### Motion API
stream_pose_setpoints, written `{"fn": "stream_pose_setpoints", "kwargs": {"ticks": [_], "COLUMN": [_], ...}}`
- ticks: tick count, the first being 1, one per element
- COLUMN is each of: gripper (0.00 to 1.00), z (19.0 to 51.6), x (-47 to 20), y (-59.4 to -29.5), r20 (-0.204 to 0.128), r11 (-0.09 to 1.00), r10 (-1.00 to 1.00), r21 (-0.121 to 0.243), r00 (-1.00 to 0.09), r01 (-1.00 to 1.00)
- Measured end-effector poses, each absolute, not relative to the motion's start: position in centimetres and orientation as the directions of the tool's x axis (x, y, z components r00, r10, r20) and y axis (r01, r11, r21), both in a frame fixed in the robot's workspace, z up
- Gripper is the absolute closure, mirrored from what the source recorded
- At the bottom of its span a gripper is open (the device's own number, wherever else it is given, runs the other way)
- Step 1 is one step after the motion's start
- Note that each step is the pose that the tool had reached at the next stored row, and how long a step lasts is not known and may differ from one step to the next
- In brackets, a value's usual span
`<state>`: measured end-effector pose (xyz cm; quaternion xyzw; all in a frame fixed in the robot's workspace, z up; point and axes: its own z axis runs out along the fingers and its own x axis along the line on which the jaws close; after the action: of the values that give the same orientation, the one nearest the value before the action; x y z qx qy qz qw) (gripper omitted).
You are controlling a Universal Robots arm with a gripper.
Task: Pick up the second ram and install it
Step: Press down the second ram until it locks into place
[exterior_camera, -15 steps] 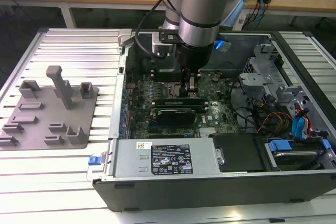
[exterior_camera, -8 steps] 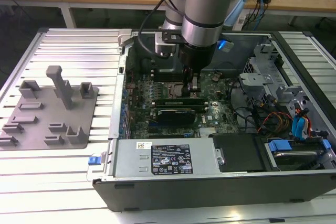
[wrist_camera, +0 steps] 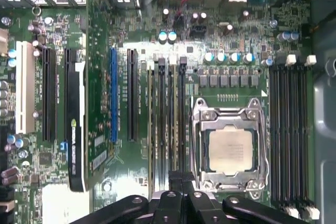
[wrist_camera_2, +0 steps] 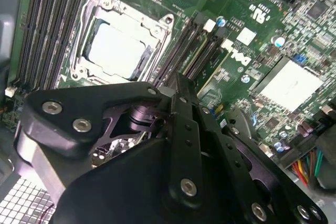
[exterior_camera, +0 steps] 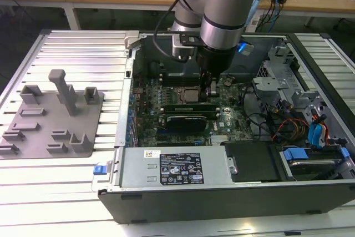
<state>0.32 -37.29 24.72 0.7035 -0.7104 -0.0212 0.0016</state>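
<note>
While I hold the arm inside the open computer case [exterior_camera: 233, 190], the tool [wrist_camera: 182, 179] stands low over the motherboard [wrist_camera: 100, 103]. Its two fingers [wrist_camera: 173, 182] are drawn together with no gap that I can see. I cannot tell whether they pinch a board edge or only bear down on it.

Running out from under the tips is the second ram [wrist_camera: 171, 119], which I take to be the pale thin strip on edge in a slot of the bank beside the processor socket [wrist_camera: 231, 150]. A similar strip sits two slots farther from the socket. Which strip is which is my judgement.

In the exterior view the wide black card [exterior_camera: 186, 121] lies just on the near side of this bank. The grey fixture [exterior_camera: 52, 117] rests on the ribbed surface [exterior_camera: 83, 48] well apart, to the exterior view's left.

To do this step well, I judge that the push must go straight down along the slot. The stick should stay square so that neither end rides high. Pressure is best applied slowly, and both end latches [wrist_camera: 172, 60] should be checked for closure. The tool must stay off the socket frame and the neighbouring stick.
</note>
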Motion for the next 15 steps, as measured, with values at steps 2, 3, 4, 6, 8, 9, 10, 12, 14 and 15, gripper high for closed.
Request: {"fn": "stream_pose_setpoints", "kwargs": {"ticks": [2,3,4,6,8,9,10,12,14,15], "gripper": [0.92,0.92,0.92,0.92,0.92,0.92,0.92,0.92,0.92,0.92], "z": [24.7,24.7,24.7,24.7,24.7,24.7,24.7,24.5,24.1,24.0], "x": [1.0,1.4,1.7,2.4,3.0,3.1,3.1,3.1,3.1,3.1], "y": [-37.3,-37.3,-37.3,-37.3,-37.3,-37.3,-37.3,-37.3,-37.3,-37.3], "r20": [-0.027,-0.027,-0.027,-0.028,-0.027,-0.028,-0.028,-0.027,-0.028,-0.028], "r11": [0.009,0.009,0.009,0.009,0.009,0.009,0.009,0.009,0.009,0.009], "r10": [-1.000,-1.000,-1.000,-1.000,-1.000,-1.000,-1.000,-1.000,-1.000,-1.000], "r21": [0.033,0.033,0.032,0.032,0.032,0.032,0.032,0.033,0.032,0.032], "r00": [-0.010,-0.010,-0.010,-0.010,-0.010,-0.010,-0.010,-0.010,-0.010,-0.010], "r01": [-0.999,-0.999,-0.999,-0.999,-0.999,-0.999,-0.999,-0.999,-0.999,-0.999]}}
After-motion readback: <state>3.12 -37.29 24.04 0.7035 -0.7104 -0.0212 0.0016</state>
